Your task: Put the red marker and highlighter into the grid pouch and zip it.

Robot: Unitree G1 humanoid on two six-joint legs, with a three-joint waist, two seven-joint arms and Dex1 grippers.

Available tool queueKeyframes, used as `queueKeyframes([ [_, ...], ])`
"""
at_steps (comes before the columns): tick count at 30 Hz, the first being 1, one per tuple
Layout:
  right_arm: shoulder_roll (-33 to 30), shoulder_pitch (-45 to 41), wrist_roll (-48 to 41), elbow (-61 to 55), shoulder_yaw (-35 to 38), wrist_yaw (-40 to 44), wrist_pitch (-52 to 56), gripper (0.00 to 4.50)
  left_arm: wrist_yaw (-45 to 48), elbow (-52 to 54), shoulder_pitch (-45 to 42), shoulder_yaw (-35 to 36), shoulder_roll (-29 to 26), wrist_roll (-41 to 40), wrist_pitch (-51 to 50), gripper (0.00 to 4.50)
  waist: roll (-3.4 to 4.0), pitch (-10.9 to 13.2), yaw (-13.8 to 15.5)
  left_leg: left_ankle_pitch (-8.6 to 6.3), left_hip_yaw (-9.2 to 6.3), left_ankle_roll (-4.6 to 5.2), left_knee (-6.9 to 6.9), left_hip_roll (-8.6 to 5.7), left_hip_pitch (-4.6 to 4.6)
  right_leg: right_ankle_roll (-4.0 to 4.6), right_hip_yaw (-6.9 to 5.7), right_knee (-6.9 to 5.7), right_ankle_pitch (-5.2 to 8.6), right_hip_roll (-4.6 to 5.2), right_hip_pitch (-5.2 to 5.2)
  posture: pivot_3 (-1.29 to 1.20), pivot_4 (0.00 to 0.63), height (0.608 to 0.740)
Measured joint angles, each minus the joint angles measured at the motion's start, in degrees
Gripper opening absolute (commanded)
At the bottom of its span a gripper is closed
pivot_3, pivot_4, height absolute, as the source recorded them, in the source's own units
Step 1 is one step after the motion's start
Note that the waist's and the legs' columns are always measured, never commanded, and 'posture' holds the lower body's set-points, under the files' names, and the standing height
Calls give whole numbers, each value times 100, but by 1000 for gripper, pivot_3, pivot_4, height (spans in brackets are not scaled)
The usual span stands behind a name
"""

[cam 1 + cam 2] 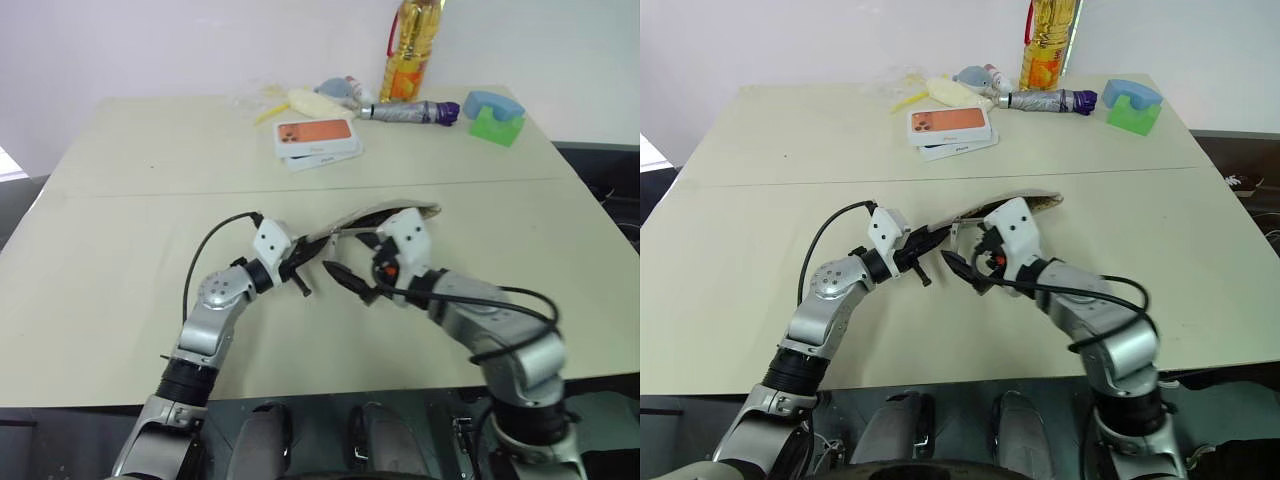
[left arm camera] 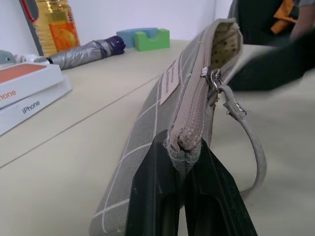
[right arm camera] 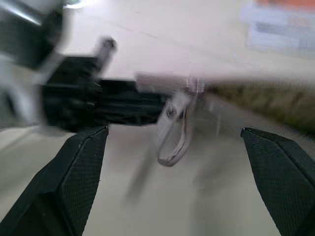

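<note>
Pale table [image 1: 120,230], phone boxes [image 1: 318,140], folded umbrella [image 1: 410,111], oil bottle [image 1: 411,45], blue and green blocks [image 1: 495,115] along its far edge

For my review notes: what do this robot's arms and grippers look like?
Both arms are silver-grey metal with black joint rings. Each wrist carries a white housing; the right one shows an orange-red patch. A black cable loops along each forearm. The left gripper and right gripper each have two black fingers; the right's fingers have finely textured pads.
</note>
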State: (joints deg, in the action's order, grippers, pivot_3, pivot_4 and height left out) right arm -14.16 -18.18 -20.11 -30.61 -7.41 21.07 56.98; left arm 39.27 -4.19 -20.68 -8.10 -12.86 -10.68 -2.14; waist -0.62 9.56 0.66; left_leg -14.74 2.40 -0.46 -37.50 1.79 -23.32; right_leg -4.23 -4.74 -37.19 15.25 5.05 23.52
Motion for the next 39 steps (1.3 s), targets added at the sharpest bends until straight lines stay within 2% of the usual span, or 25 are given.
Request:
queueKeyframes([
  [2, 210, -148, 153, 313, -208, -204, -96, 3167, -8, -7, -4, -3, 4, 4, 4, 0, 0, 0, 2, 0, 0, 0, 0, -1, -1, 0, 0, 0, 0, 0, 0, 0, 150, 740],
  [7, 408, -198, 125, 373, -425, -266, -130, 435, -129, -33, -24, 45, -16, 32, 5, 0, 0, 0, -1, 0, -1, 0, 1, 0, -1, 0, 0, 1, 0, 0, 0, 0, 150, 740],
  [8, 398, -197, 136, 371, -430, -302, -120, 63, -137, -32, -25, 47, -22, 33, 20, 0, 0, 0, 1, 0, -3, 0, 1, 0, -1, 0, 0, 1, 0, 0, 0, 0, 150, 740],
  [11, 185, -198, 196, 352, -296, -392, -109, 63, -92, -31, -14, 24, -46, 50, 46, 0, 0, 0, 7, 0, 0, 0, 1, -1, -2, 0, 0, 3, 0, 1, 0, 0, 150, 740],
  [19, -971, -144, 154, -55, 304, -154, 50, 63, 35, -230, -36, -11, -204, 149, 269, 0, 0, 0, 3, 0, 5, 0, 3, 0, -2, 0, -1, 4, 0, 0, 2, 0, 150, 740],
  [26, -2211, -128, 160, -51, 1603, 47, 110, 63, 255, -388, -57, -4, -531, 226, 692, 0, 0, 0, 9, -1, 18, 1, 4, 0, -2, 0, -1, 6, 0, 0, 1, 0, 150, 740],
  [29, -2767, 80, 127, 102, 1969, 293, 101, 63, 350, -484, -58, -9, -623, 236, 838, 0, -1, 1, 13, -1, 21, 2, 5, 0, -2, 0, 0, 9, 0, 1, 1, 0, 150, 740],
  [32, -2998, 506, 80, 103, 1991, 607, -31, 63, 457, -516, -70, -15, -660, 237, 898, 0, -1, 0, 11, -2, 20, 4, 5, 1, -1, 0, 0, 9, 0, 1, 0, 0, 150, 740],
  [35, -3019, 852, -41, 99, 1983, 847, -63, 968, 648, -520, -14, 56, -685, -51, 593, 1064, -1, 1, -9, -3, 21, 4, 5, 2, 0, 0, 4, 7, 0, 0, 1, 0, 150, 740],
  [39, -3053, 1195, -150, 8, 1995, 1111, -198, 2976, 882, -364, 145, 160, -815, -473, -69, 3083, -1, 1, 4, -3, 18, 5, 7, 3, 1, 0, 2, 9, 1, -2, 0, 0, 150, 740],
])
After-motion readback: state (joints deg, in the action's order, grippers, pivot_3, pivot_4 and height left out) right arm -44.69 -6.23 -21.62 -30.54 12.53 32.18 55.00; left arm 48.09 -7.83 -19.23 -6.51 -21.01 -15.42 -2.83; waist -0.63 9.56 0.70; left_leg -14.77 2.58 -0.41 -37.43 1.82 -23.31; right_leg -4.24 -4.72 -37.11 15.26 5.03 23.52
